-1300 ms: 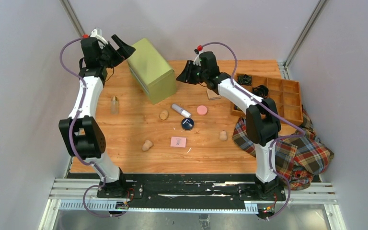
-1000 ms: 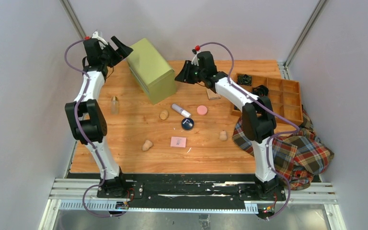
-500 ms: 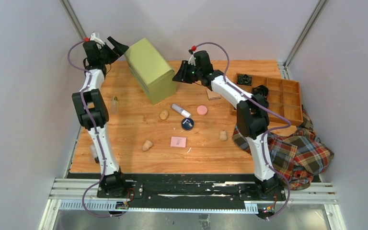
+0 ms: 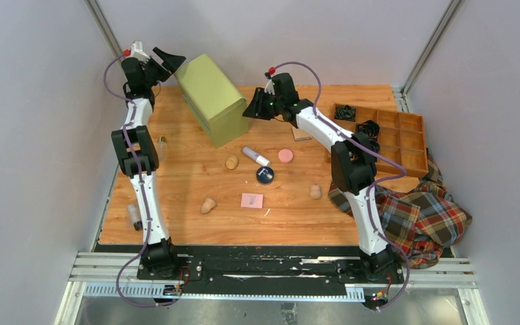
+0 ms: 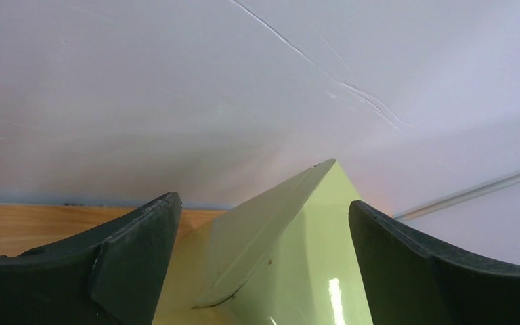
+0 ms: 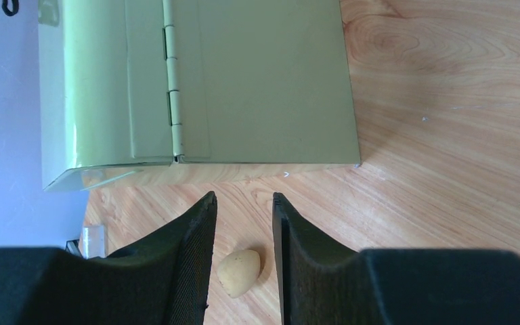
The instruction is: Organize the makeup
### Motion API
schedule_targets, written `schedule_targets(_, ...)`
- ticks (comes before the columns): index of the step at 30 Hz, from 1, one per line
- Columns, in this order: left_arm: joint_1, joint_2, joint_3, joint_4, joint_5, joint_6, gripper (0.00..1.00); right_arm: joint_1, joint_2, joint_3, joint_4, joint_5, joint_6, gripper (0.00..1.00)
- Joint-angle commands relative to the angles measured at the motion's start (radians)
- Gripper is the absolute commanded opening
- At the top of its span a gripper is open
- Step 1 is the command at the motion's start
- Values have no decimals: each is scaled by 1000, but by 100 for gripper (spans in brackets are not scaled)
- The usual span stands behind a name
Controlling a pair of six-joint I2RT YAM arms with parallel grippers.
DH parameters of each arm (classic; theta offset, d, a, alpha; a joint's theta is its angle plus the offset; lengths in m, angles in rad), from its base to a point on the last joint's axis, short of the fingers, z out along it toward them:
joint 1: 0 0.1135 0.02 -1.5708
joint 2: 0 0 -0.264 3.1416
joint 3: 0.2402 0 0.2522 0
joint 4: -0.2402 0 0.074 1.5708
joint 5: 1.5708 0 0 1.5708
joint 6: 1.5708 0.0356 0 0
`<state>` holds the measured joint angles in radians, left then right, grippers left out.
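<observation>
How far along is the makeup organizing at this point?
Done: nothing visible; the white tube, pink disc, navy compact, pink pad and sponges lie loose on the table. In hand: nothing, both arms' jaws are empty by the green box. Left: sorting every item.

The left arm (image 4: 135,150) is now stretched much farther toward the back of the table (image 4: 298,217) than a second ago. Its elbow is up at mid-table instead of near the front edge, and the left hand (image 4: 166,59) is lower, beside the far top corner of the green box (image 4: 211,98). A clear bottle (image 4: 134,215) that the arm covered now shows at the table's left edge, and the right hand (image 4: 254,108) is slightly further left, closer to the box.
</observation>
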<state>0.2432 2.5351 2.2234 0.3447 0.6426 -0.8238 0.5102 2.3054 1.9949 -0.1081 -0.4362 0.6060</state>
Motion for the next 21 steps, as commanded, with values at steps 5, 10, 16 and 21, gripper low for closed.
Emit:
schedule_targets(5, -32, -1, 4, 66, 105, -42, 97, 7, 25, 62, -9, -21, 0, 37)
schedule_targets(10, -33, -123, -205, 152, 105, -28, 95, 8, 21, 58, 13, -35, 16, 37)
schedule_targets(16, -33, -290, -462, 256, 105, -20, 94, 8, 51, 98, 33, -61, 50, 37)
schedule_targets(21, -31, -409, -628, 334, 117, -26, 94, 8, 88, 146, 34, -69, 61, 39)
